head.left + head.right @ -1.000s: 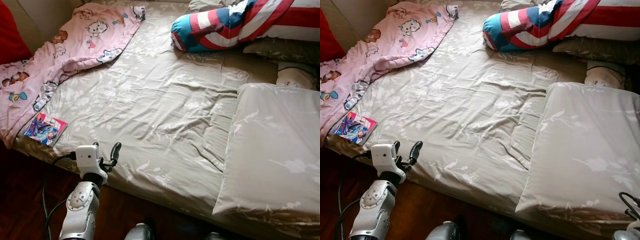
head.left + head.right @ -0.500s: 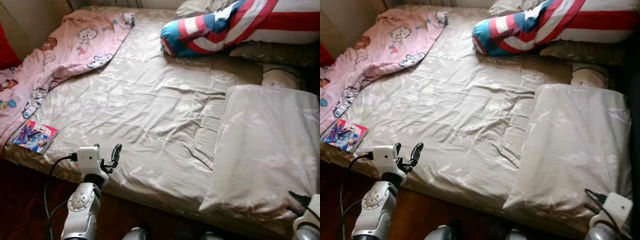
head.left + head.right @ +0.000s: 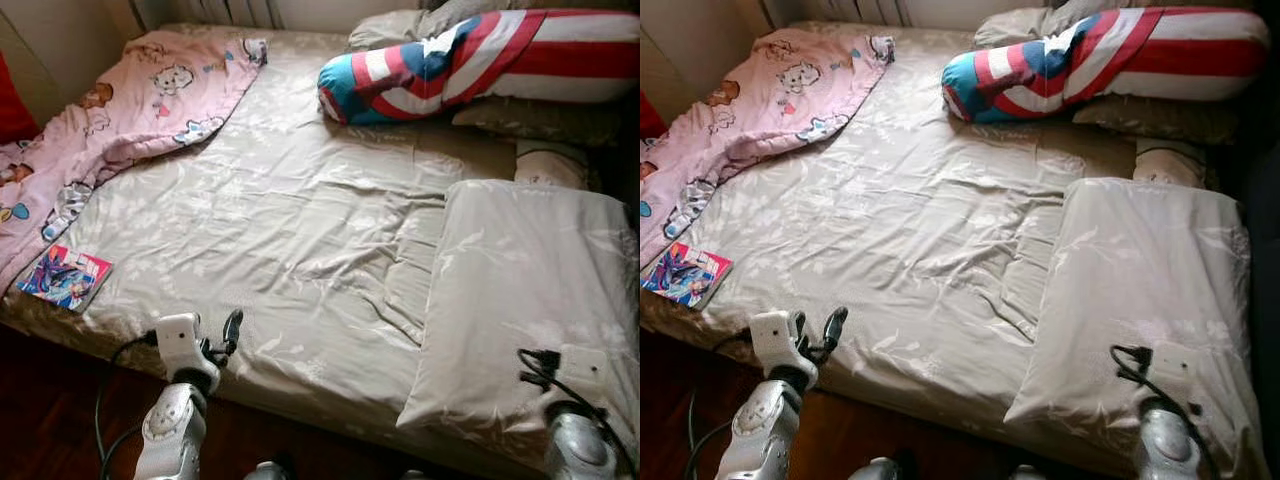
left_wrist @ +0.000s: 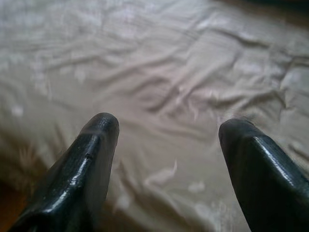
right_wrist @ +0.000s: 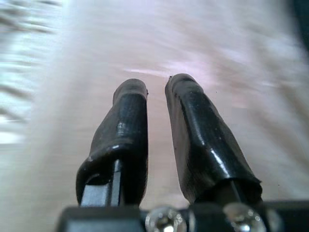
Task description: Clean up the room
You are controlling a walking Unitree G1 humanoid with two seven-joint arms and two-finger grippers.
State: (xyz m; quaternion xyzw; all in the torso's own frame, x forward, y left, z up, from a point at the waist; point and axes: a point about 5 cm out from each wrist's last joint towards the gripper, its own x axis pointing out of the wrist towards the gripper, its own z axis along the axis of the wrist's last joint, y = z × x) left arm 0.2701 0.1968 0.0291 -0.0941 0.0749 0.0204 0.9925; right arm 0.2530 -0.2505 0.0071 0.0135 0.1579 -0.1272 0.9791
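A: Step in hand, at a guess: straightening the beige pillow [image 3: 530, 290] lying askew on the right side of the bed [image 3: 280, 210]. Best to grip near a corner, not mid-panel, and lift before dragging, lest the sheet wrinkle further.

B: Right tool [image 5: 157, 92] poised just over that pillow's near end, fingers nearly pressed together, nothing pinched. Needs spreading before any grasp.

A: Left tool [image 4: 166, 128] spread wide, empty, hovering at the bed's near edge, forearm raised and angled forward.

B: Also untidied: comic book [image 3: 64, 277] on the left edge, beside the pink cartoon blanket [image 3: 120, 110] bunched along that side. Striped bolster [image 3: 470, 55] up by the headboard.
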